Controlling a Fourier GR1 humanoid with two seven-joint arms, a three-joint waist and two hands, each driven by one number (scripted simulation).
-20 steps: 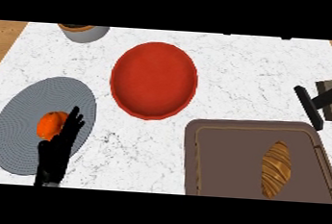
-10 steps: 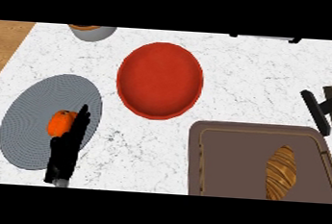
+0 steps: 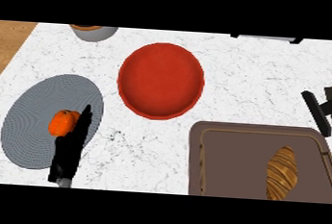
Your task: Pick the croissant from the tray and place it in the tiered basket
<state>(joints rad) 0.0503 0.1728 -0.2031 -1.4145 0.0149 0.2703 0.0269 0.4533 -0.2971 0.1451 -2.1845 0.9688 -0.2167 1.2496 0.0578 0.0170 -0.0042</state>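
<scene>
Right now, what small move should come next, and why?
Probably bring the right hand, not in view, into frame over the croissant, which lies untouched in the brown tray. Only the left hand shows, straight-fingered over the grey plate beside an orange fruit, far from the tray.

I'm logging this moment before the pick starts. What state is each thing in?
croissant: lying lengthwise in the tray, untouched.
tray: on the counter, holding only the croissant.
left hand: open, fingers straight, over the grey plate's edge.
orange fruit: resting on the grey plate.
red plate: bare.
</scene>
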